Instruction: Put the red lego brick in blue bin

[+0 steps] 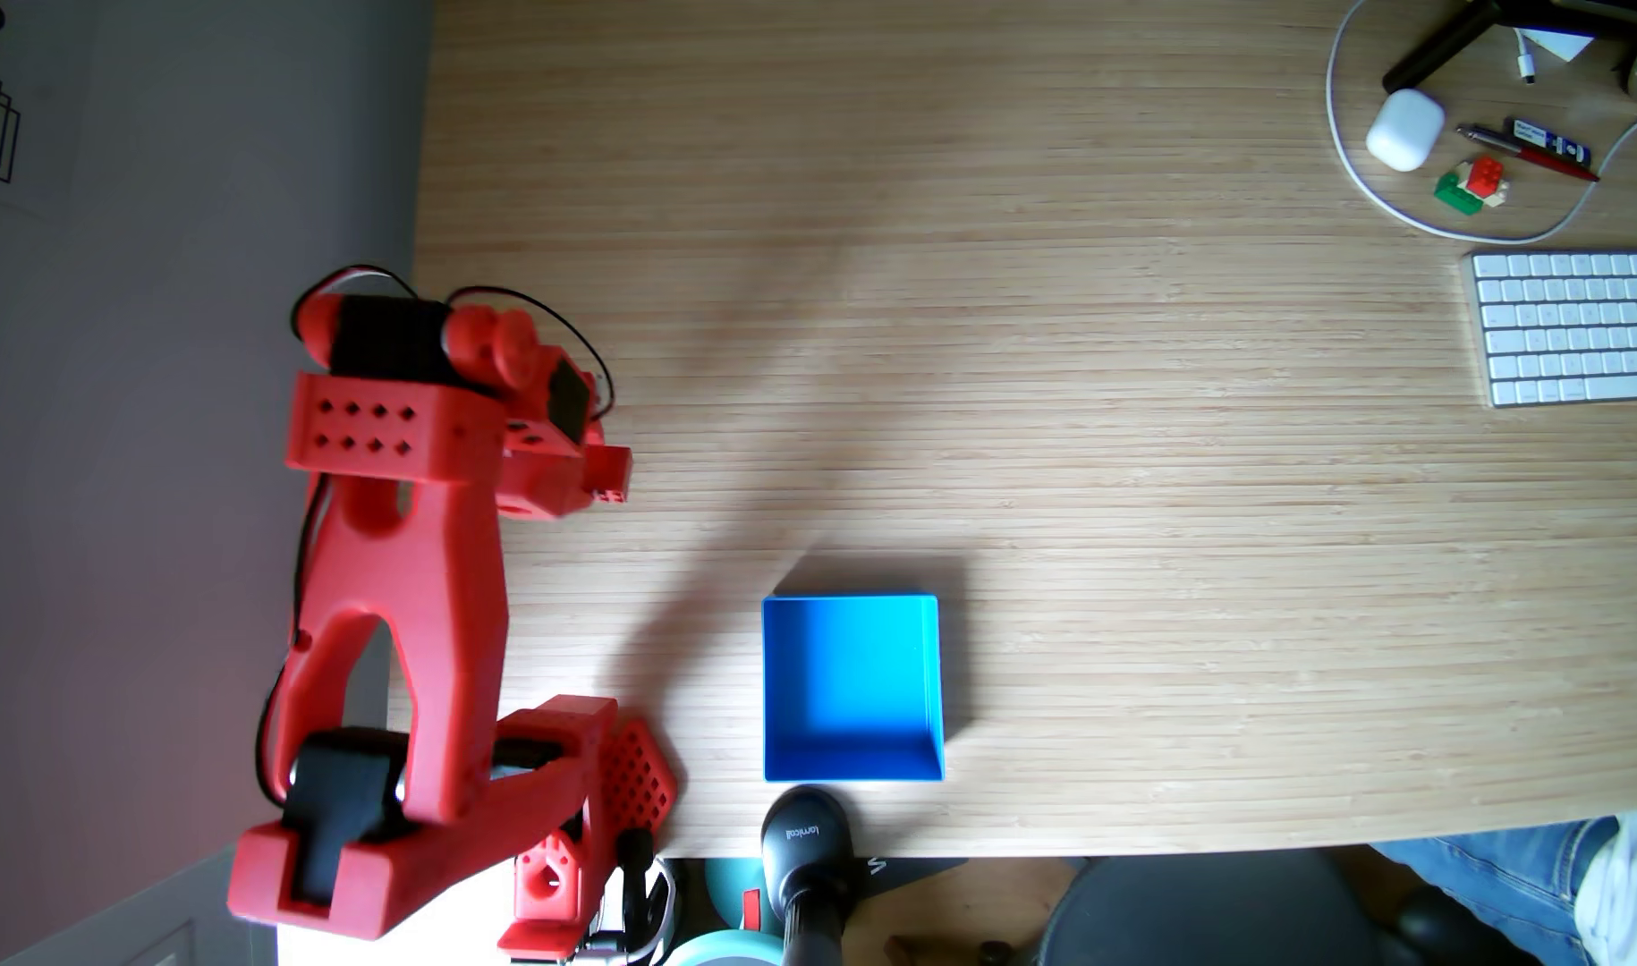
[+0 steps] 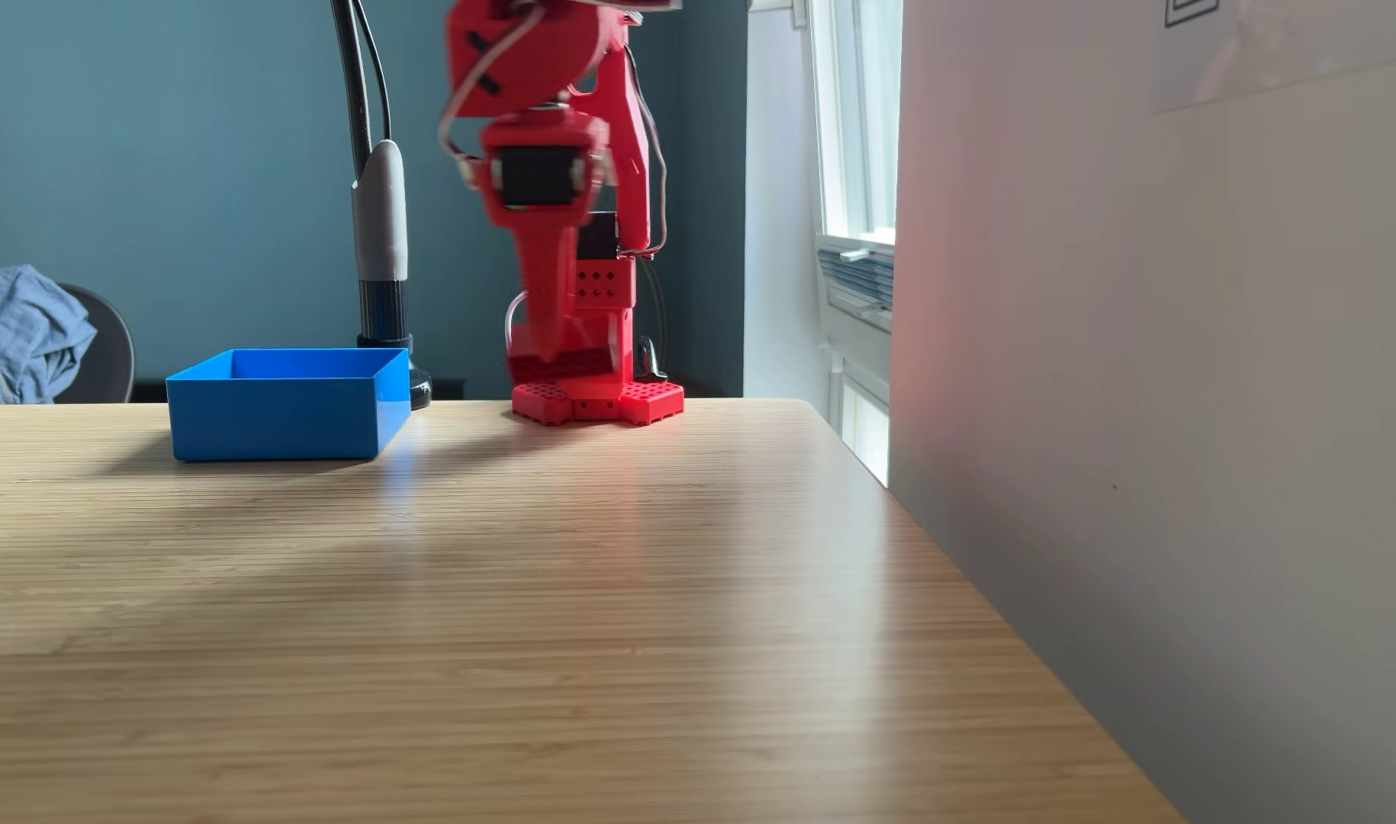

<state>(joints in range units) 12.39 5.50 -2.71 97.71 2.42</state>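
While red lego brick sits pinched in gripper, left of centre: swing to blue bin, lower middle, centre above opening, then release.

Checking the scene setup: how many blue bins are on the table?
1: the blue bin stands open-topped beside the arm's base in both fixed views; none looks hidden.

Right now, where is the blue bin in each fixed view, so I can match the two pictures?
From above: blue bin sits low and centre, near the table's bottom edge, right of the red arm's base.
From the side: blue bin sits left of centre, at the table's far edge.
Shared landmark: the base beside the bin.
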